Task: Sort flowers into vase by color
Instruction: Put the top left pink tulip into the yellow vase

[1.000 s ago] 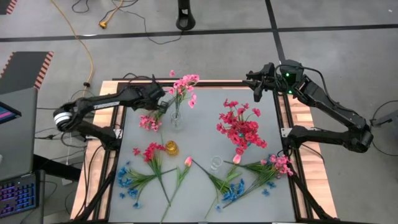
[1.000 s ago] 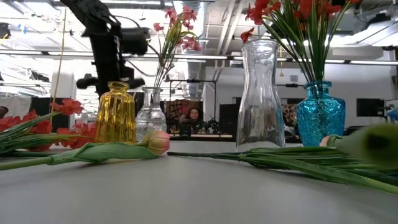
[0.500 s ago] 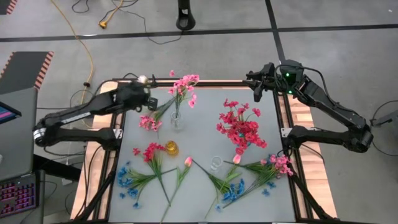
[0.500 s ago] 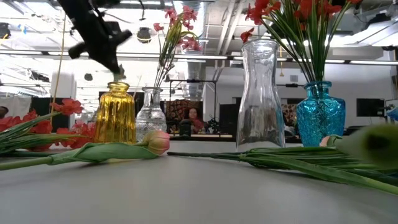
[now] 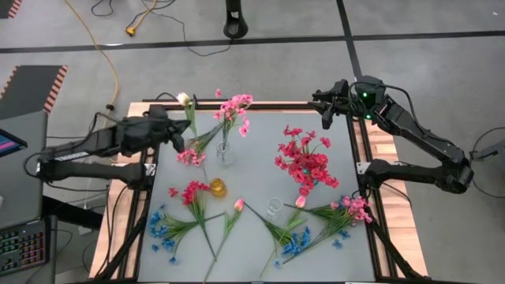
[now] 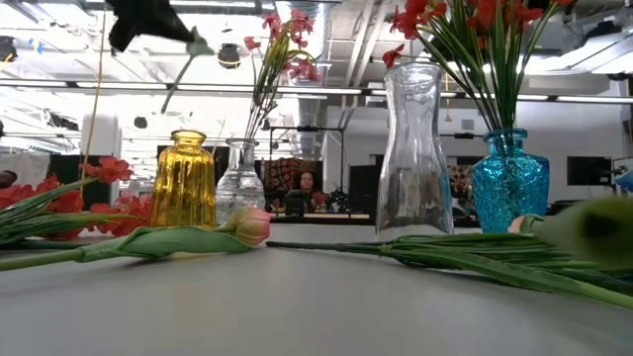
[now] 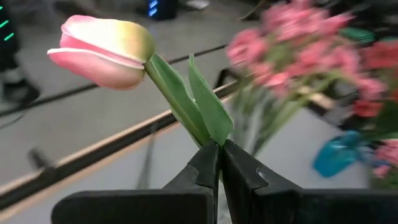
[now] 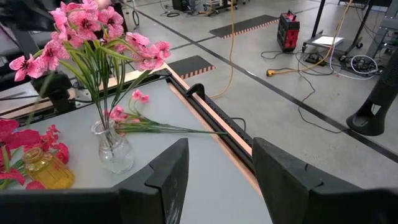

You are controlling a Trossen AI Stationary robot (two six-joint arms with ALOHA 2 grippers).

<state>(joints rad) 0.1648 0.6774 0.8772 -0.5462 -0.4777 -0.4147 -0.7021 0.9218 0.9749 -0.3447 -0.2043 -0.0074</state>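
With our left hand (image 7: 219, 163) clamped on a pink tulip (image 7: 102, 50) lifted at the surface's ten o'clock, we judge a matching vase comes next; our right hand (image 8: 219, 163) waits apart.

Left claw (image 7: 219, 163), tulip (image 7: 102, 50) now higher, leftward

Left arm stretched in from the table's left edge, wrist raised above the far-left corner; left gripper (image 5: 179, 132) w/ fingers (image 7: 208, 167) pinched tight on a tulip stem (image 7: 180, 102), bloom up and clear of the table. Right arm folded at the far-right corner, elbow out past the table edge; right gripper (image 5: 323, 110) parted about halfway, holding nothing, pointing across twd the left arm.
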